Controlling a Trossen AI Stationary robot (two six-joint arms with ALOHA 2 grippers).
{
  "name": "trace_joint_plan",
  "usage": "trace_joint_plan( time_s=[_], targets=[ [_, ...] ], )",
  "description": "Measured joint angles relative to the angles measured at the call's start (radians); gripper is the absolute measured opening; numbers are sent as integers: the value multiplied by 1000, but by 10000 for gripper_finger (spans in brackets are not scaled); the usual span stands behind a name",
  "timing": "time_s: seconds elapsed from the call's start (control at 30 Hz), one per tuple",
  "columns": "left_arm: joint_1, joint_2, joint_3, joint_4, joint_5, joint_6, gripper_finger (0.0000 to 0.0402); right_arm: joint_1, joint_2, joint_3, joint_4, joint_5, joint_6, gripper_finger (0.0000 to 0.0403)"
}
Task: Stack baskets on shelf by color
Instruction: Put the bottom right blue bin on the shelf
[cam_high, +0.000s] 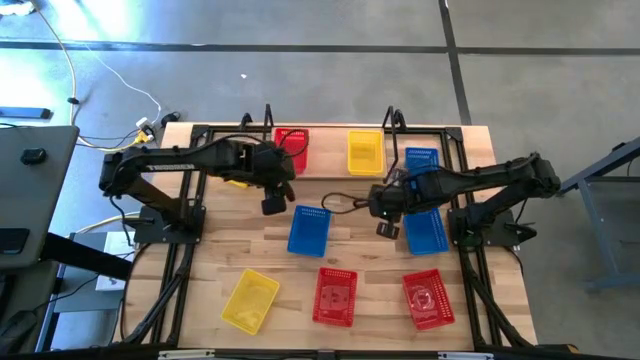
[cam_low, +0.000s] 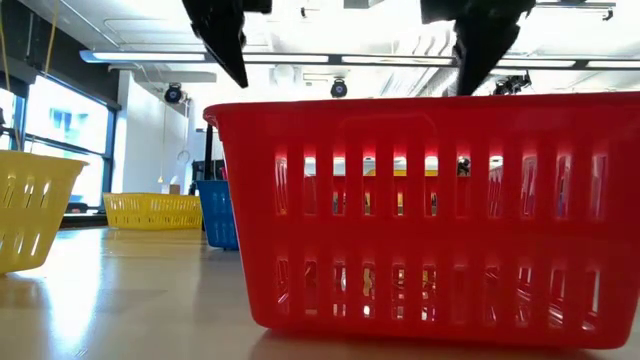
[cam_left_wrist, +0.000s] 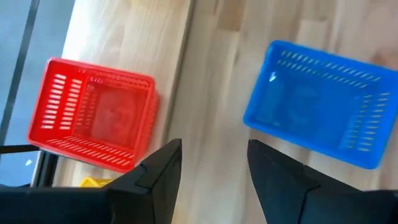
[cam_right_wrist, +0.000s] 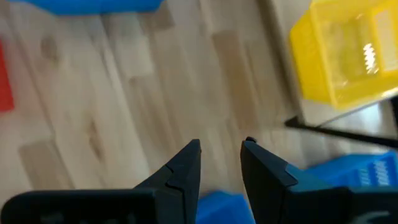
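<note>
- The left gripper hangs over bare wood near the middle of the table, its fingers part open and holding nothing.
- The right gripper hovers at about three o'clock from centre, fingers apart by a narrower gap, also empty.
- Risk: the loose blue basket lies tilted between the two grippers; a pinch on its thin rim at that angle could slip or spin it away.
- Risk: both arms are close together over the centre; if both reach for that basket they may knock each other.
- Risk: the blue basket at three o'clock sits just beside the right gripper and could be nudged by a careless descent.
- The shelf runs along twelve o'clock, carrying a red basket and a yellow basket, with a blue one on the table beside it.
- Count, overhead: three blue, three red, two yellow clearly seen; a yellow patch under the left arm may be a third, I cannot tell.
- At six o'clock stand a yellow basket and two red baskets.
</note>
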Motion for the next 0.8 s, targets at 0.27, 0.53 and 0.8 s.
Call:
trace_joint_plan(
  time_s=[0.27,0.53,0.8],
  targets=[
    [-87,-40,-1,5,-27,-102,174,103,0,0,-156,-23,78,101],
    [-156,-39,-134,77,-29,-181,174,221,-1,0,-288,-19,207,101],
    [-169,-39,-199,92,-29,-227,174,312,-10,-31,-312,-59,256,101]
  ],
)
